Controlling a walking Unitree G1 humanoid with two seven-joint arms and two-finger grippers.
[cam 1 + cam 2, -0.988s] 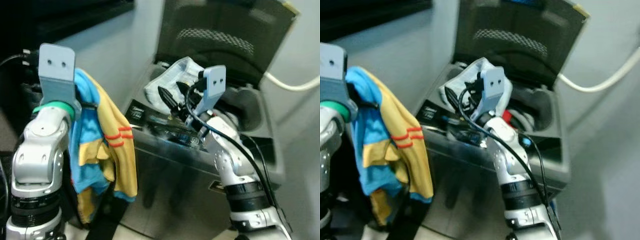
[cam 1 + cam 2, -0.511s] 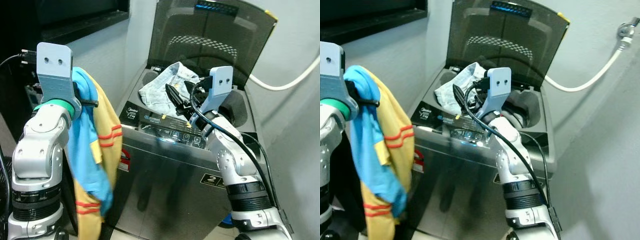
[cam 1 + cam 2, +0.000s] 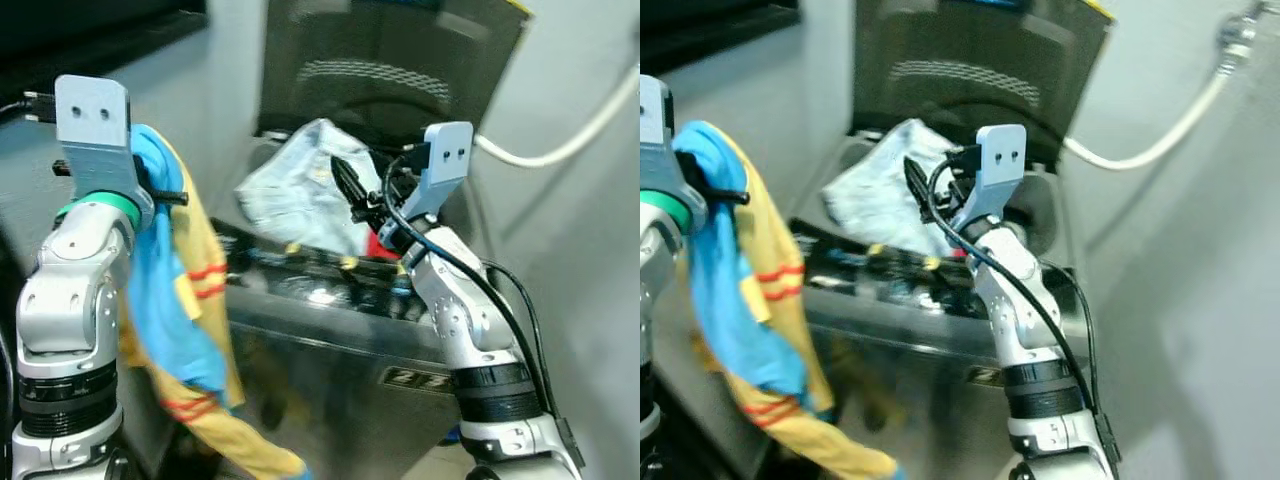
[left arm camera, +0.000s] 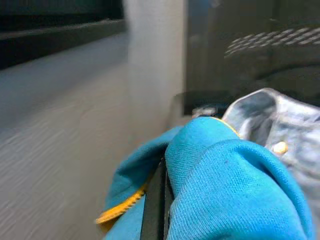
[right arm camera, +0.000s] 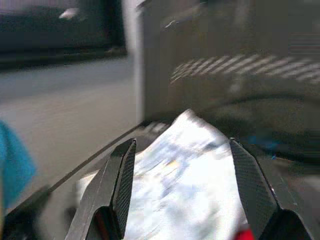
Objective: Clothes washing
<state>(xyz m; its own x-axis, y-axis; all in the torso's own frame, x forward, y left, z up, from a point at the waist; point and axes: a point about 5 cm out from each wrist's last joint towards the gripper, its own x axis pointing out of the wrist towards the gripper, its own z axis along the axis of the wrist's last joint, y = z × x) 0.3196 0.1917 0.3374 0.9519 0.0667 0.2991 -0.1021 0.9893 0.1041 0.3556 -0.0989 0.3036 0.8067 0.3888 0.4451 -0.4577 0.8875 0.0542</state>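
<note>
While gripped: shirt (image 3: 185, 300) beside washer (image 3: 330, 330).

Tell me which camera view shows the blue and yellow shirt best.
The left eye view: the blue and yellow shirt hangs at full length from the left tool, which is shut on it. The right eye view shows it against the frame edge. The left wrist view shows a close blue fold; the right wrist view, a blue sliver.

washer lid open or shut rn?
Open. The dark lid stands raised behind the tub, and pale denim clothing lies over the washer's top edge, beside the open right claw.
</note>
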